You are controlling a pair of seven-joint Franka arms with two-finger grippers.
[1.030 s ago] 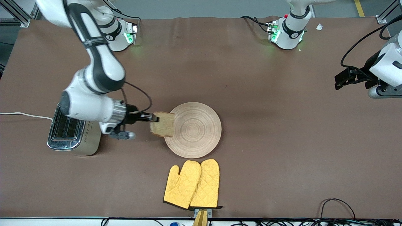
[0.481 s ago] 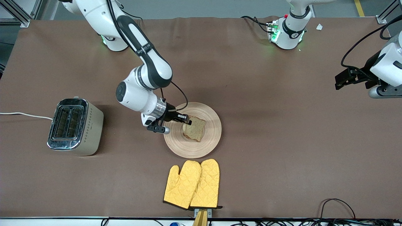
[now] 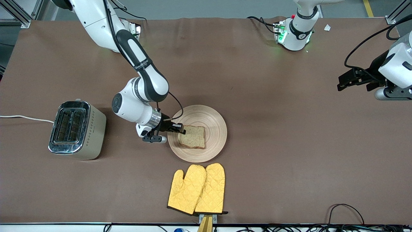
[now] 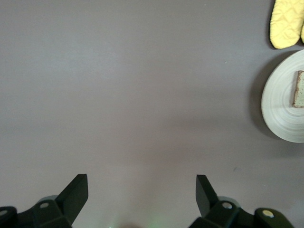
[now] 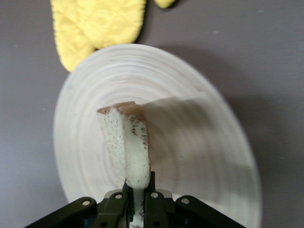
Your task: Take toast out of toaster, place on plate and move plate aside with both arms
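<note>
The toast [image 3: 193, 137] is a squarish speckled slice over the round pale wooden plate [image 3: 215, 124] in the middle of the table. My right gripper [image 3: 181, 130] is shut on the toast's edge at the plate's rim toward the right arm's end. In the right wrist view the toast [image 5: 127, 142] stands edge-on between the right gripper's [image 5: 138, 190] fingers, over the plate [image 5: 199, 156]. My left gripper [image 3: 344, 82] is open and empty, waiting in the air over the left arm's end of the table. In the left wrist view its fingers [image 4: 78, 190] spread wide over bare table, with the plate [image 4: 278, 109] and toast [image 4: 299, 89] at the frame's edge.
A silver two-slot toaster [image 3: 75, 129] stands toward the right arm's end, with a white cord. A pair of yellow oven mitts [image 3: 198, 190] lies nearer to the front camera than the plate. Cables run along the table's front edge.
The right arm carried the toast from the plate's rim on the toaster's side to over the plate, then lowered it flatter and drew back slightly toward the plate's rim. The left gripper shifted slightly.
</note>
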